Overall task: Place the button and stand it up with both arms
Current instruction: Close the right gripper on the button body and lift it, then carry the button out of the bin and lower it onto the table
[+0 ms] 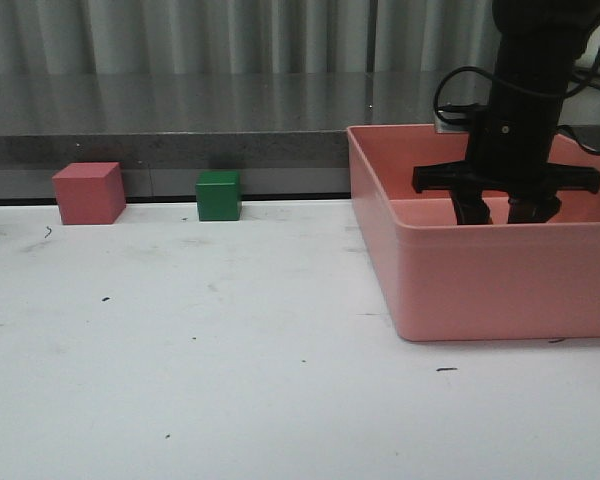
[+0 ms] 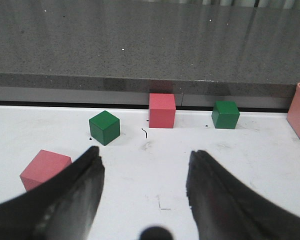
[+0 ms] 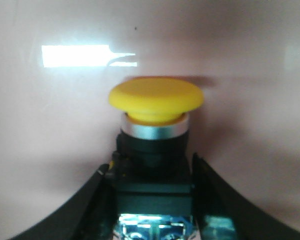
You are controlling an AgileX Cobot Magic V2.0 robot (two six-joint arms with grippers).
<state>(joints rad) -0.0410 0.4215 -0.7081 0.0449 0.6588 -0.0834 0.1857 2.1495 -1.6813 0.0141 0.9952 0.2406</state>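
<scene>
The button (image 3: pixel 156 130) fills the right wrist view: round yellow cap, silver ring, black collar, dark base with bluish parts. My right gripper (image 3: pixel 152 192) is shut on that dark base, one finger pressed to each side. In the front view the right gripper (image 1: pixel 506 210) reaches down inside the pink bin (image 1: pixel 480 270), whose wall hides the button. My left gripper (image 2: pixel 145 180) shows only in its wrist view, open over the white table (image 1: pixel 230 350) with nothing between its fingers.
A pink cube (image 1: pixel 88 193) and a green cube (image 1: pixel 218 195) stand along the table's back edge. The left wrist view shows two pink cubes (image 2: pixel 162 110) (image 2: pixel 44 169) and two green cubes (image 2: pixel 104 127) (image 2: pixel 225 114). A grey ledge (image 1: pixel 180 110) runs behind.
</scene>
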